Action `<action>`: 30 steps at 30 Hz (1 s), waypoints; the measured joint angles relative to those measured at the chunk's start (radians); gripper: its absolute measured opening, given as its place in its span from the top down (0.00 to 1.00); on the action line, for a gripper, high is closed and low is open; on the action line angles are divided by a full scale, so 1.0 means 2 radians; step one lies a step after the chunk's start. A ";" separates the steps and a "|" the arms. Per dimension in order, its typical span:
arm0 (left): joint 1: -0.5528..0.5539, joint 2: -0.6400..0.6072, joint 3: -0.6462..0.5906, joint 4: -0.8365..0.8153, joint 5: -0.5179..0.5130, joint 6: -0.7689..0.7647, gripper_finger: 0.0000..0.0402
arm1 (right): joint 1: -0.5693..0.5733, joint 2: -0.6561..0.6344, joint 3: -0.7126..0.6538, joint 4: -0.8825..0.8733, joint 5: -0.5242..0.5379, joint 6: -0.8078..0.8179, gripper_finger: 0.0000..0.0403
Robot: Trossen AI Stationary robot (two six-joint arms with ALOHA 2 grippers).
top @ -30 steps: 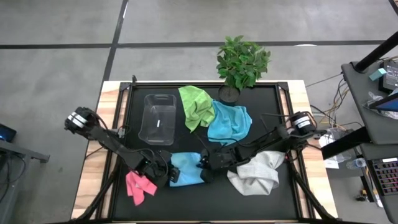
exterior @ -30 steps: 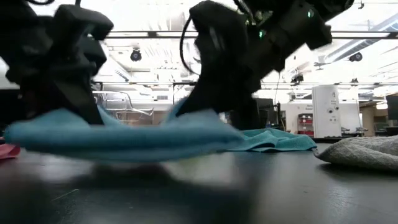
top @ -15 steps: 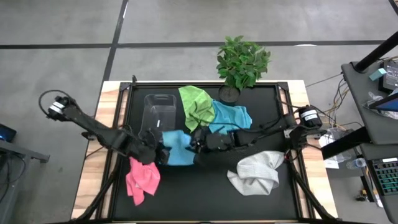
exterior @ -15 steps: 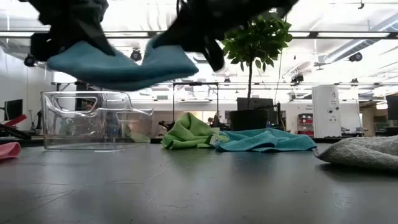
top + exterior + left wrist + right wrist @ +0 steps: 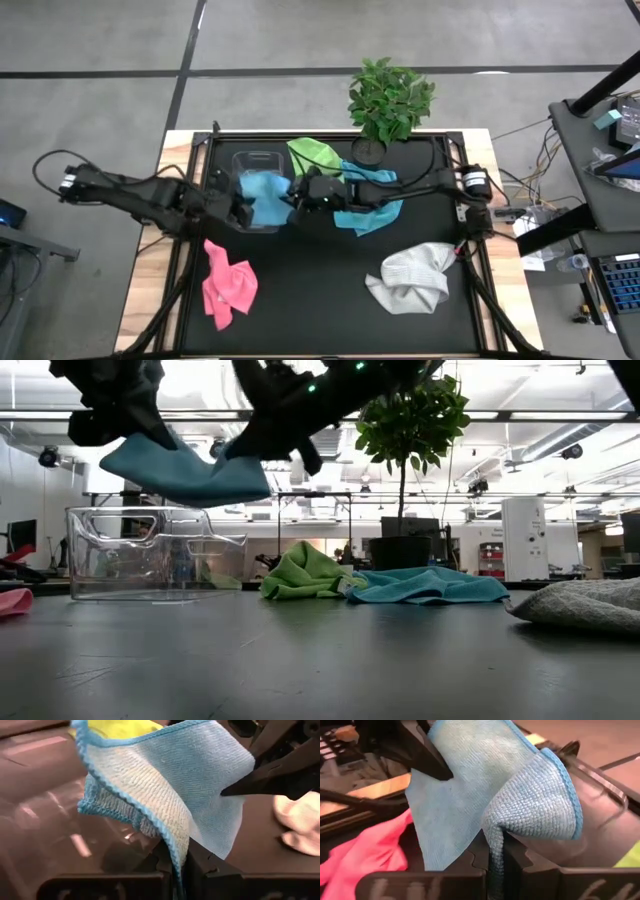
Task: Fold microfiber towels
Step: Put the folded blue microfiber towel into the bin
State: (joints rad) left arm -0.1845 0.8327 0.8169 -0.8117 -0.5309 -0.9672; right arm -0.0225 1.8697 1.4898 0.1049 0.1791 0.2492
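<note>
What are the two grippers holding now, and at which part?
Both hold one folded light blue towel above the clear bin: left gripper and right gripper each pinch its edge.

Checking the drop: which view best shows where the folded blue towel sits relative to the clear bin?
The high view: folded blue towel over the clear bin. The low view shows it above the bin; wrist views show most of the towel and part of the bin.
</note>
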 joint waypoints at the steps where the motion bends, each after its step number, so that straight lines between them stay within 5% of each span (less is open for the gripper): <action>1: 0.009 -0.005 0.001 0.000 0.000 0.012 1.00 | -0.004 0.003 0.005 -0.001 -0.001 -0.005 0.97; 15: 0.140 -0.008 -0.002 -0.037 0.035 0.120 1.00 | -0.044 0.074 0.088 -0.009 -0.041 -0.020 0.97; 30: 0.209 0.093 -0.006 -0.060 0.055 0.177 1.00 | -0.055 0.138 0.143 -0.037 -0.041 -0.014 0.97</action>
State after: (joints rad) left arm 0.2332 1.0180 0.8059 -0.9317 -0.4209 -0.6135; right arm -0.1316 2.1460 1.7760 0.0307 0.0967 0.2207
